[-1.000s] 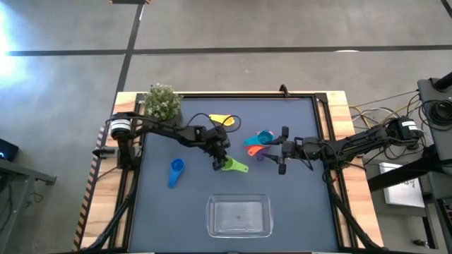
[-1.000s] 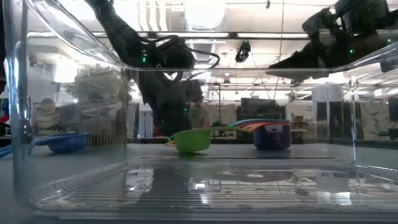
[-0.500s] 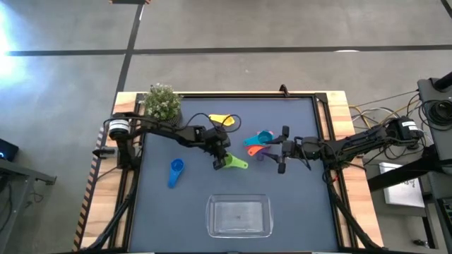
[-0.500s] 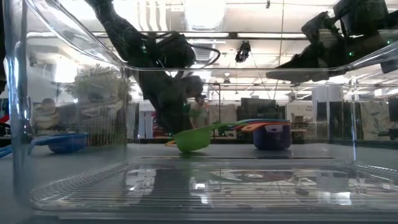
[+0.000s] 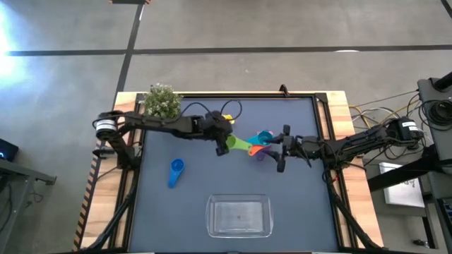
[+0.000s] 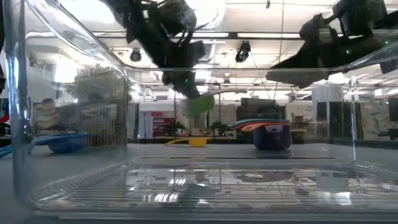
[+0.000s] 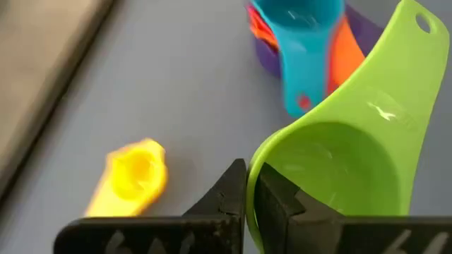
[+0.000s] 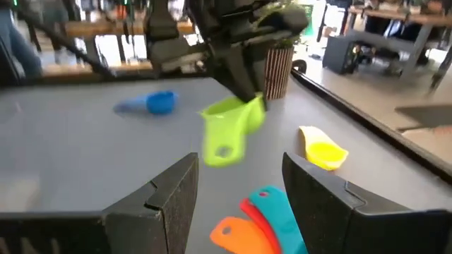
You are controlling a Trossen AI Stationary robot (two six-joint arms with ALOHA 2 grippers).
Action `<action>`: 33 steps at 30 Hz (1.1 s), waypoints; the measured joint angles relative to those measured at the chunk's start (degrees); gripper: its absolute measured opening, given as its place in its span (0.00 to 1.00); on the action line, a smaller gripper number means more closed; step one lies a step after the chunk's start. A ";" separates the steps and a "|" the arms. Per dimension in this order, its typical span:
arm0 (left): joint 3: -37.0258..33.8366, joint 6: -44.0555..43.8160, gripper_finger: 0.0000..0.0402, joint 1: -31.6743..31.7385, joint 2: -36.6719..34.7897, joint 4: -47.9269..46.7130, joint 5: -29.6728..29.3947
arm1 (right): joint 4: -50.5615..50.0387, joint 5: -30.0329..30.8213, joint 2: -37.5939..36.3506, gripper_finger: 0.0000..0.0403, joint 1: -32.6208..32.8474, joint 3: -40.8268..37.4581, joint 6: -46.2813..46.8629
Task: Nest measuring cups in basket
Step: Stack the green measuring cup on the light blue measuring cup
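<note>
My left gripper (image 5: 221, 144) is shut on the green measuring cup (image 5: 237, 145), held in the air just left of a nested stack (image 5: 260, 143) of teal, orange, red and purple cups on the table. The yellow cup (image 5: 224, 119) lies behind the arm and the blue cup (image 5: 175, 171) at the left. The clear basket (image 5: 239, 215) stands near the front edge. My right gripper (image 5: 282, 149) hovers open just right of the stack, holding nothing. My left gripper holds the green cup's rim (image 7: 251, 169) on the side opposite the handle, one finger inside the bowl and one outside. The fingers come slanting down from the table's left. The cup (image 6: 200, 102) hangs clear of the table, tilted, its handle (image 7: 413, 35) toward the stack.
A small potted plant (image 5: 162, 102) stands at the far left corner. A black frame (image 5: 337, 141) edges the mat. Bare mat (image 5: 304, 204) lies to the right of the basket.
My left gripper has taken hold of the green cup and raised it off the mat, moving up and toward the far edge. The cup has tipped, and its handle now points at the stack. My right gripper has kept still.
</note>
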 joint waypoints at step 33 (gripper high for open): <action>6.54 1.59 0.00 -2.40 2.10 4.83 -6.28 | 1.56 -2.18 0.00 0.48 -5.47 1.24 27.11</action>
